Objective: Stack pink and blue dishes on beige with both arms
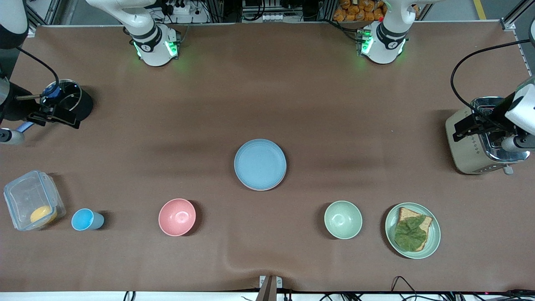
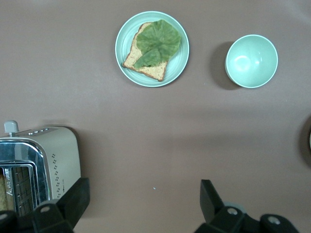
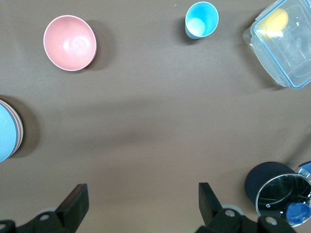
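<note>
Nearest the camera, a pale green plate (image 1: 412, 230) carrying toast under a leaf is seen, with a green bowl (image 1: 343, 219) beside it; a glossy pink bowl (image 1: 177, 217), a small blue cup (image 1: 86, 220) and a clear lidded box (image 1: 32, 205) are strung out toward the right arm's end of the bench (image 1: 267, 104).

At mid-bench the blue plate (image 1: 260, 164) is found on top of a stack: flat, round, matte, with a low rim. In the right wrist view, pinkish and paler edges are glimpsed beneath it, so the pink and beige plates are judged to lie under it already, though neither face is shown.

The left claw (image 1: 464, 127) is held released over the cream toaster (image 1: 480, 142), its fingers wide apart. The right claw (image 1: 42, 113) is likewise released, poised over a black pot with a glass lid (image 1: 69, 100). Nothing is gripped by either.

The stacking looks done, both arms being parked well apart from the plates. If anything remains, the rims should be checked for concentric seating; any nudge is best given low at the edge, gently, since smooth matte plates are likely to slide on one another.
</note>
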### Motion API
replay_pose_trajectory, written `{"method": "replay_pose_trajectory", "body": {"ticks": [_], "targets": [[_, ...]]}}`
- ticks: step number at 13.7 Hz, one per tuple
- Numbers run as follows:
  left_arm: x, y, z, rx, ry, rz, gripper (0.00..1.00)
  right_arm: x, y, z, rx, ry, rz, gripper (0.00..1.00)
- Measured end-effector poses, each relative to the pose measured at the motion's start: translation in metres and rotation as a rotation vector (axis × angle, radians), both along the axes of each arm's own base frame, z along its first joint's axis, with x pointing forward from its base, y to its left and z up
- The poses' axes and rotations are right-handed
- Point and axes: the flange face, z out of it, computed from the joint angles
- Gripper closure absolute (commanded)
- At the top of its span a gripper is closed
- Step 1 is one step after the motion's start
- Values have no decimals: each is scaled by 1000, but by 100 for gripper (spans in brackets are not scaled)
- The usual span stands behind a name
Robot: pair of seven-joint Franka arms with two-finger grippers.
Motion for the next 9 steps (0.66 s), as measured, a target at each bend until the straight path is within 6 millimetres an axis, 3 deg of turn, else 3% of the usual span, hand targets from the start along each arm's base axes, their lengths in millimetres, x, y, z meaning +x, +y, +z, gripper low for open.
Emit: {"method": "replay_pose_trajectory", "body": {"ticks": [9], "targets": [[-1, 0, -1, 0, 37, -2, 0, 0, -1, 0, -3, 0, -1, 0]]}}
